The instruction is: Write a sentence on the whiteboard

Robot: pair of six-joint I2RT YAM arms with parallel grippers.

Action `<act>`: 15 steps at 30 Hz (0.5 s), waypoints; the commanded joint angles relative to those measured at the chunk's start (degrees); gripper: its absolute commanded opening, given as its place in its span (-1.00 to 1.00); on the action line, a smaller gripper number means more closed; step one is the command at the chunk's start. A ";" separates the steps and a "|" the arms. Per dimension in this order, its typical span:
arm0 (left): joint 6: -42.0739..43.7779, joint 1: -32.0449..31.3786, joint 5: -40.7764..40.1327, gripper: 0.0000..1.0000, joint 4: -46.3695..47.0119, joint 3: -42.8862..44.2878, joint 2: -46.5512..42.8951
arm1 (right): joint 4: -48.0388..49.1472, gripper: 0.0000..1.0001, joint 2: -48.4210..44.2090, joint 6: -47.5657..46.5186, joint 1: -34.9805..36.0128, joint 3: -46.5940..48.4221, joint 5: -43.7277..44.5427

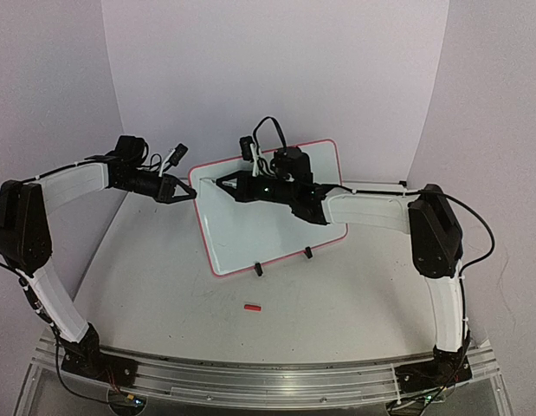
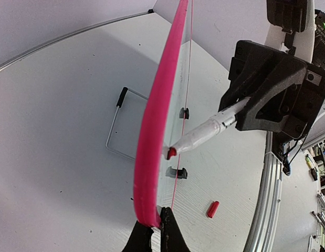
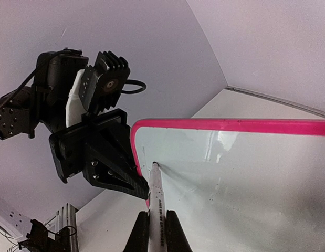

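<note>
The whiteboard [image 1: 272,230] stands tilted at the table's middle on two black clip feet [image 1: 259,269], its pink-red rim [image 2: 151,157] seen edge-on in the left wrist view. My left gripper [image 1: 183,191] is shut on the board's left rim [image 2: 158,231]. My right gripper [image 1: 242,185] is shut on a white marker [image 3: 157,205]. The marker's tip [image 3: 155,166] touches the board's upper left area [image 3: 230,184], close to my left gripper [image 3: 99,163]. The marker also shows in the left wrist view [image 2: 201,136]. The sentence does not show; I see only a faint thin stroke beside the tip.
A small red marker cap [image 1: 251,306] lies on the table in front of the board, also in the left wrist view [image 2: 213,209]. A wire stand [image 2: 117,123] sits behind the board. Purple walls close in the back and sides.
</note>
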 commanded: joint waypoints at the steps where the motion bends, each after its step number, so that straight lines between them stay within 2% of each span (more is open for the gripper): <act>1: 4.26 -0.47 -2.13 -1.00 -1.23 -0.61 -2.60 | 0.87 -1.00 -2.11 -0.28 -1.06 -0.44 4.45; 15: 4.29 -0.47 -2.34 -1.00 -1.20 -0.72 -2.92 | 1.40 -1.00 -4.90 -0.08 -1.05 -8.22 5.10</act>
